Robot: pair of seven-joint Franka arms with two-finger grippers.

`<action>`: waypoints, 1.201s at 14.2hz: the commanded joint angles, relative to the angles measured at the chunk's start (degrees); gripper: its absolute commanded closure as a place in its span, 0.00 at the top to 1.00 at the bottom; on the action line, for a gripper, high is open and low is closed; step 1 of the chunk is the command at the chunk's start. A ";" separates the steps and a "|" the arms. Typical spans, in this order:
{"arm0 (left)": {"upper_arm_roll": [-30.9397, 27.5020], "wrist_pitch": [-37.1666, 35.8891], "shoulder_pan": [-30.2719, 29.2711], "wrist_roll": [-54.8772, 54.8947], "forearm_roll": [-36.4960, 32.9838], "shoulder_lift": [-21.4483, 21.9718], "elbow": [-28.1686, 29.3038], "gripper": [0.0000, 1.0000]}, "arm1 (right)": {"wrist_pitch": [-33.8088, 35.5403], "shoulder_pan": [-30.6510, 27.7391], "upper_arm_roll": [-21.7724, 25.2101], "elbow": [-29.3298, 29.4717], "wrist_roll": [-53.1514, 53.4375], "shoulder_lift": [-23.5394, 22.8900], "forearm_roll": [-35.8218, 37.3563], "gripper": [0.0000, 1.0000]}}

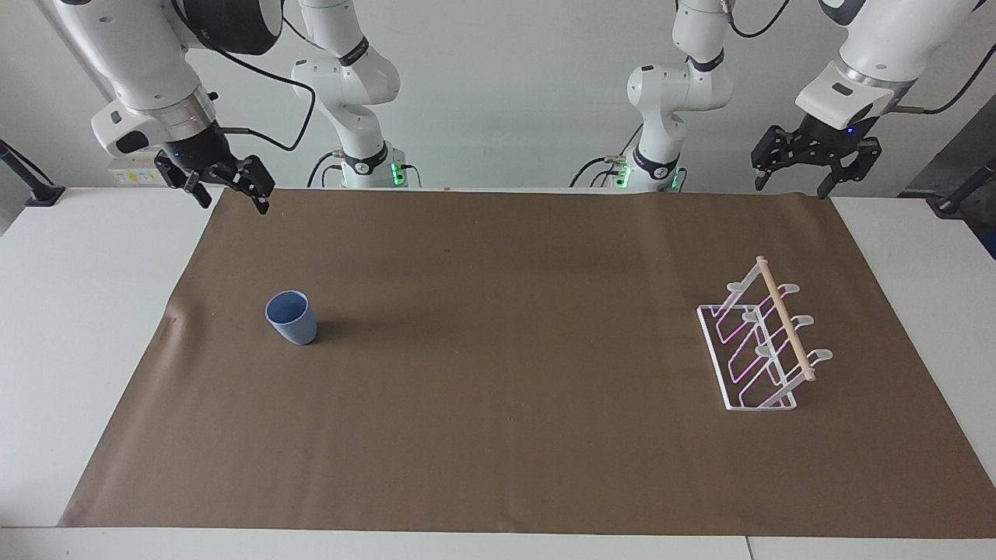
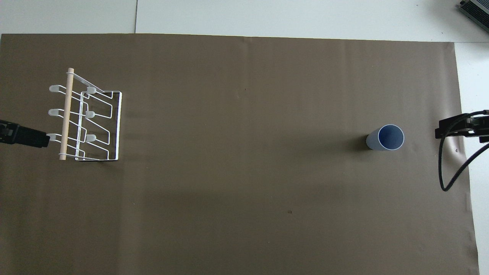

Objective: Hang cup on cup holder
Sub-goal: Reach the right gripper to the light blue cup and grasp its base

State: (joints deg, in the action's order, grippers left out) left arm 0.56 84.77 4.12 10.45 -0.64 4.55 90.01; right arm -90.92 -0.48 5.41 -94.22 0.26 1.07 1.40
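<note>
left gripper (image 2: 23, 136): cut off by overhead view's edge, only a dark tip shows | right gripper (image 2: 458, 128): mostly outside overhead view, cable loop crosses it | grey device (image 2: 475, 10): cut by overhead view's corner, kind unclear | cup (image 1: 292, 317): base hidden in overhead view by its own rim

Lighting even and bright, diffuse from overhead; only a small glare on the matte brown mat's creased edge by the right gripper. The cup (image 1: 292, 317) throws a soft shadow toward the left arm's end of the bench (image 1: 78, 327). Broad faint shadow bands cross the mat. The cup holder (image 1: 759, 342) wires show a magenta fringe in the facing view. Both views sharp, without edge distortion.
</note>
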 commanded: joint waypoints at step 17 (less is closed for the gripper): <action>-0.21 -0.39 -0.08 0.19 0.20 1.16 1.22 1.00 | -39.06 -3.74 -0.40 -24.33 -12.74 -9.07 -3.07 1.00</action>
State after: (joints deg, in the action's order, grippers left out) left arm 0.55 84.74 4.12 10.45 -0.64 4.55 90.02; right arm -126.67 -4.02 5.25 -115.73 -12.08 -8.15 -0.80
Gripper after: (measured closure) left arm 0.000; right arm 0.000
